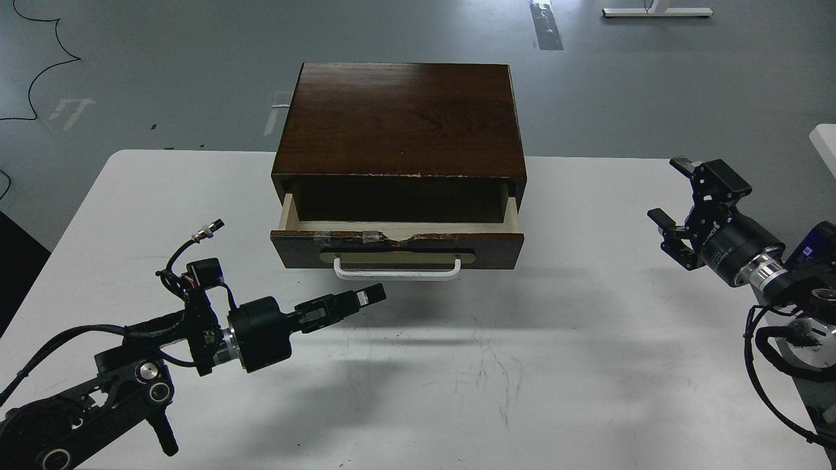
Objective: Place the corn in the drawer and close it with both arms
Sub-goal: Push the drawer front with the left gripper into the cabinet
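Head view, left to right: black left hand (366, 297), fingers together and empty, just before the half-open dark brown wooden drawer (397, 245) on the white bench (457, 365); right hand (676, 209) spread wide, empty. Yellow corn unseen, maybe inside the shadowed drawer; closing seems next: push its front

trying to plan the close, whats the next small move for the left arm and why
Probably nudge the left gripper forward onto the drawer front. The drawer sits partly open, the gripper's fingers look shut just short of the white handle, and no corn is visible on the table.
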Robot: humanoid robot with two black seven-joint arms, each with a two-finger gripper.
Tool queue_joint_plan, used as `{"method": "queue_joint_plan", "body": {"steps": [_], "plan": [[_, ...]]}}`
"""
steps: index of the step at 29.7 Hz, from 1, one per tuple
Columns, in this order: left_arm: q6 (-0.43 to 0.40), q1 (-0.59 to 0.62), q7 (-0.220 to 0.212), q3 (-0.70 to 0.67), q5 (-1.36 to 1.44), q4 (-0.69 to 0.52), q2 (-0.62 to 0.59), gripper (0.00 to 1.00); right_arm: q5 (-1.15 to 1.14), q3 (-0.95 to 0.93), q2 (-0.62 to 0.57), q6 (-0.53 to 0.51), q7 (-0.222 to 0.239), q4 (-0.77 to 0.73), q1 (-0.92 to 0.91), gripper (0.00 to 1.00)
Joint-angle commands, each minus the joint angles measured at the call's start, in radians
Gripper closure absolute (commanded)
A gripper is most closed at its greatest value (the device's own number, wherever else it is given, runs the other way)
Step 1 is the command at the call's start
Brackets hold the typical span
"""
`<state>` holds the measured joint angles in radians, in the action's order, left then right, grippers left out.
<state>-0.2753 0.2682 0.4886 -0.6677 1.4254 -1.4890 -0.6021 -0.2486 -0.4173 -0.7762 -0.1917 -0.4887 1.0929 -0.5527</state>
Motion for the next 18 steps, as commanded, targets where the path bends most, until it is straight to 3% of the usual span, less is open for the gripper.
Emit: {"method": "queue_joint_plan", "body": {"steps": [1, 18], "plan": [[0.002, 0.003, 0.000, -0.001, 0.001, 0.026, 0.016, 1.00, 0.000, 0.000, 0.000, 0.000, 0.000, 0.001, 0.002, 0.00], [0.011, 0.009, 0.000, 0.000, 0.003, 0.036, 0.021, 1.00, 0.000, -0.001, -0.001, 0.000, 0.000, 0.005, 0.008, 0.00]]}}
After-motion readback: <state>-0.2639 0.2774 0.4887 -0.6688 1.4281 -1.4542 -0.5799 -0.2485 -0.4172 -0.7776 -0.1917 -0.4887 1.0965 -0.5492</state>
